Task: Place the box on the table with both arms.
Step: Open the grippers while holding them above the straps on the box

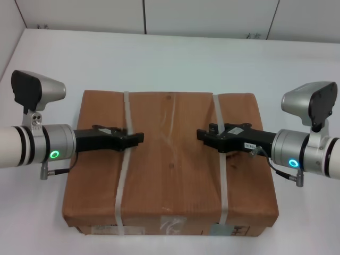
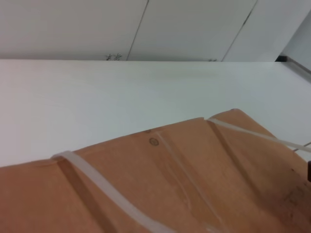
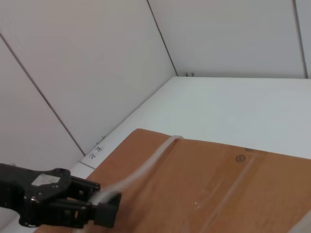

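The brown paper-wrapped box (image 1: 170, 180) lies flat in the middle of the white table (image 1: 159, 58), with labels on its near side. Two whitish straps cross it, the left strap (image 1: 119, 191) and the right strap (image 1: 223, 186). My left gripper (image 1: 139, 138) reaches in over the box top and is opening around the left strap. My right gripper (image 1: 202, 134) reaches in from the other side and is opening around the right strap. In the right wrist view the left gripper (image 3: 109, 208) pulls its strap (image 3: 146, 162) up off the box (image 3: 218, 189). The box rests on the table.
White wall panels (image 1: 212, 16) rise along the table's far edge. Bare tabletop lies on all sides of the box, widest behind it (image 2: 121, 97).
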Motion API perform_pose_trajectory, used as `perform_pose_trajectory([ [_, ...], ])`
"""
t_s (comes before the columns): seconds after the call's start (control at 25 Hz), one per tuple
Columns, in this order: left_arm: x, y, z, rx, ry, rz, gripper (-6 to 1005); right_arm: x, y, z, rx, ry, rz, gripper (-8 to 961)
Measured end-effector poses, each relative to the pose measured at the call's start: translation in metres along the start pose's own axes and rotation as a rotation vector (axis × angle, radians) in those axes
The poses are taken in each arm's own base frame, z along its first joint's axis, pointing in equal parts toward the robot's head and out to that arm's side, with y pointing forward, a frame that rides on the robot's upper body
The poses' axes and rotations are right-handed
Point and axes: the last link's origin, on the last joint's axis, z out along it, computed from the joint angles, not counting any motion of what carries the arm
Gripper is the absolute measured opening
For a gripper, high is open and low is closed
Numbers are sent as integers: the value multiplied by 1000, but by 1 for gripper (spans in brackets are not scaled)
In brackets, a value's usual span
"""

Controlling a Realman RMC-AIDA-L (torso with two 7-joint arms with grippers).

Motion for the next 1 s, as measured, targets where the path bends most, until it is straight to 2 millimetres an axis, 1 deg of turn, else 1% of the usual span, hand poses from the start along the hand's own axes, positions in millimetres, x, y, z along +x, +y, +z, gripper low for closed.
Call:
perform_pose_trajectory([
  [0.16, -3, -2, -2, 6, -2, -6, 385, 3, -1, -2, 5, -2, 15, 434],
  [0.28, -5, -5, -6, 16, -3, -15, 526, 6, -2, -4, 8, -4, 25, 583],
  [0.36, -7, -7, -7, 21, -3, -20, 598, 7, -4, -6, 17, -6, 29, 682],
  [0.52, -7, -8, -10, 23, 2, -22, 742, 12, -9, -11, 35, -10, 43, 741],
  [0.8, -8, -10, -12, 22, 3, -24, 742, 16, -15, -17, 63, -29, 70, 844],
  [1.0, -6, -8, -13, 8, 23, -30, 741, 18, -21, -20, 96, -30, 82, 843],
])
